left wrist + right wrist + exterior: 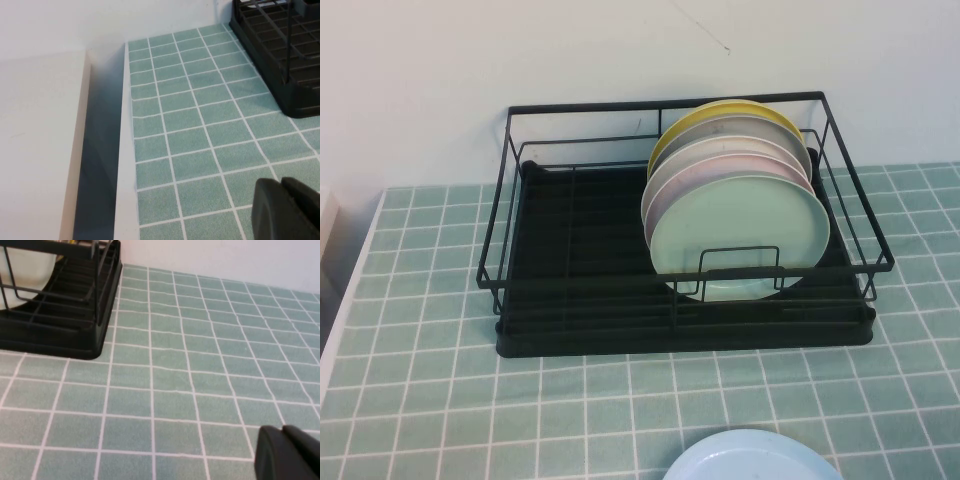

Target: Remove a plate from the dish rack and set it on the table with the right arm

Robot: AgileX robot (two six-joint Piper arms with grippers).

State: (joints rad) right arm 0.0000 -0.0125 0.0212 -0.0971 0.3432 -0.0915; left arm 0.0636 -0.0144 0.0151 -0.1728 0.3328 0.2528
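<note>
- Rectangular black wire-frame dish rack (590, 270) standing on teal-green tiled table (420, 380), against the white wall.
- Upright in the rack's right half, a row of plates; frontmost the round pale mint-green plate (740, 235) (pink, cream and yellow ones behind).
- In front of the rack, at the near edge, round light blue plate (750, 462).
- Left gripper (287, 210) outside the high view; fingers: cannot tell.
- Right gripper (287, 455) outside the high view; cannot tell.
</note>
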